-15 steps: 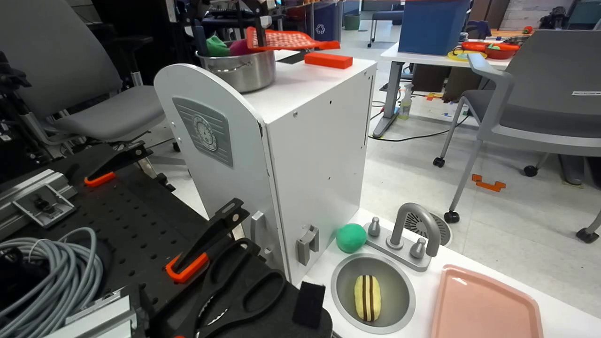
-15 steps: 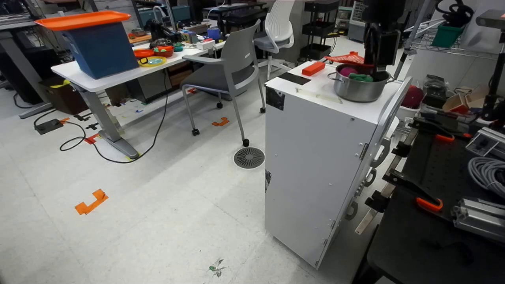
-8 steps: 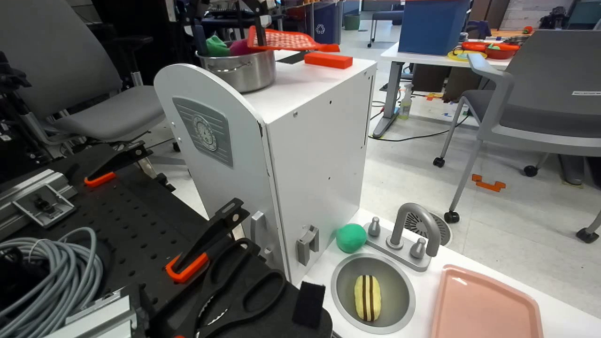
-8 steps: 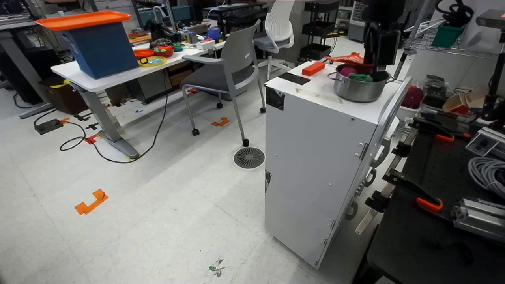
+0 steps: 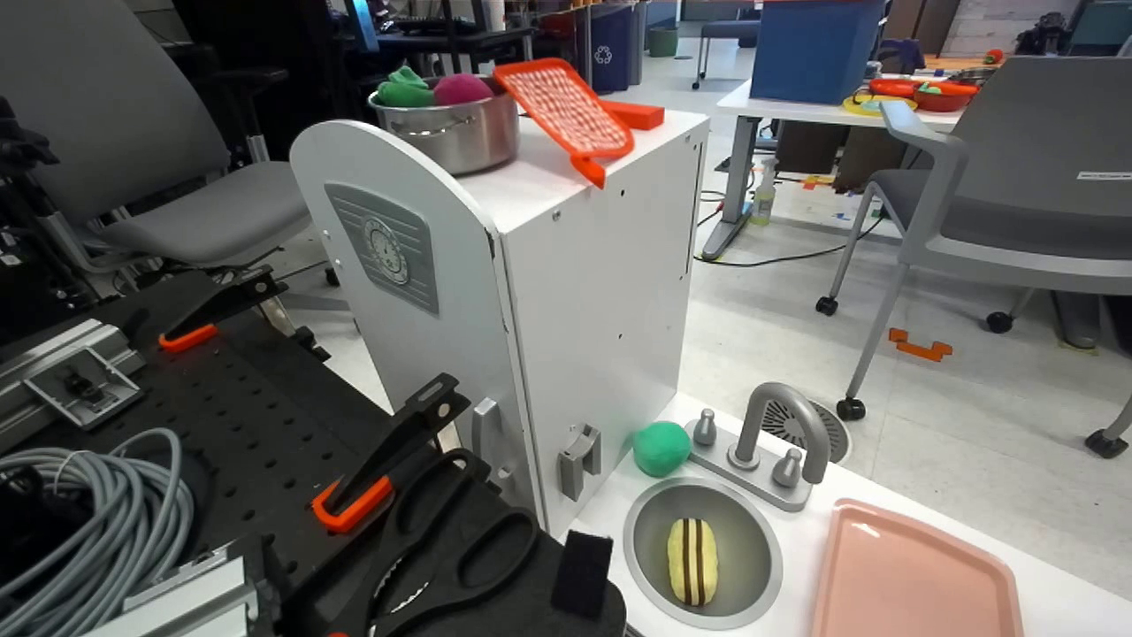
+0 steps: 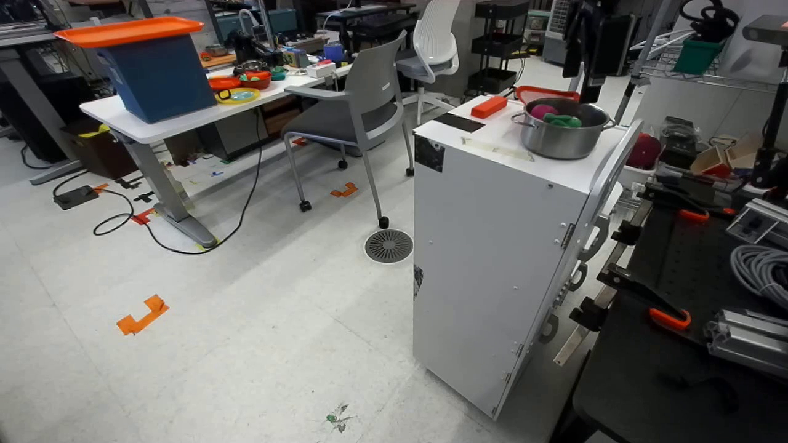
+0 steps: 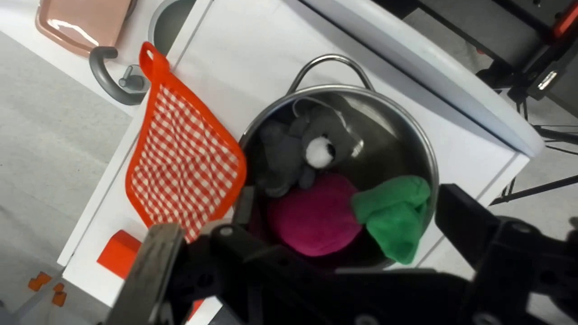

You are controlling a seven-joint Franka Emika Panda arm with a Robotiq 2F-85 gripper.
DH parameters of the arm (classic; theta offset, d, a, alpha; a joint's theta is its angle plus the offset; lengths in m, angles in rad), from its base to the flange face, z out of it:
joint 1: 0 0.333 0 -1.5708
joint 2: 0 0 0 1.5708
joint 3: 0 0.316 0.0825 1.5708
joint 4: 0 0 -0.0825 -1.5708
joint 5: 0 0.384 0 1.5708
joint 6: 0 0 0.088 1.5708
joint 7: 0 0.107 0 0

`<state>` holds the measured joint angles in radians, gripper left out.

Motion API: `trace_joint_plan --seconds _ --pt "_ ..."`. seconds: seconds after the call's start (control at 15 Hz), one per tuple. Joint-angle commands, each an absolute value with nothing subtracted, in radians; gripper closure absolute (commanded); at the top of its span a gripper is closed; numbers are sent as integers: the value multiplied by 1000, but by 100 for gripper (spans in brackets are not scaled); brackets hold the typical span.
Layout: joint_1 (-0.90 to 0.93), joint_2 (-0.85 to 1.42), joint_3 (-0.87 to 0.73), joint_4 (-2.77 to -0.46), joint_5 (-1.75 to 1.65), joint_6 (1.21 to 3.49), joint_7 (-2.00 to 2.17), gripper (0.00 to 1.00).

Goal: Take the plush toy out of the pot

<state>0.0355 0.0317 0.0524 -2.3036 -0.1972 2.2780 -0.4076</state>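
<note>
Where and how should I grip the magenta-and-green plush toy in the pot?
Probably by the rounded magenta body, from straight above: its top lies uncovered, while the pot walls in its sides. Mind the grey toy close beside it.

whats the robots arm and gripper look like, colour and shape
The gripper is mostly black, jointed and angular, with round grey screw heads and blocky dark fingertips. In an exterior view, the wrist hardware looks black and boxy. No marking is readable.

magenta plush toy (image 7: 314,219) (seemingly sideways) in pot (image 5: 482,137)
</note>
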Motion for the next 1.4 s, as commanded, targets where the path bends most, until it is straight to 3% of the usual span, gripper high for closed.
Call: trace_joint_plan --seconds 0.0,0.6,1.33 --pt "37 -10 52 -2317 -170 2278 -440 0" --pt "36 23 50 -2299 -130 2292 -659 0" --pt "36 94 53 -2253 -253 2315 -646 0"
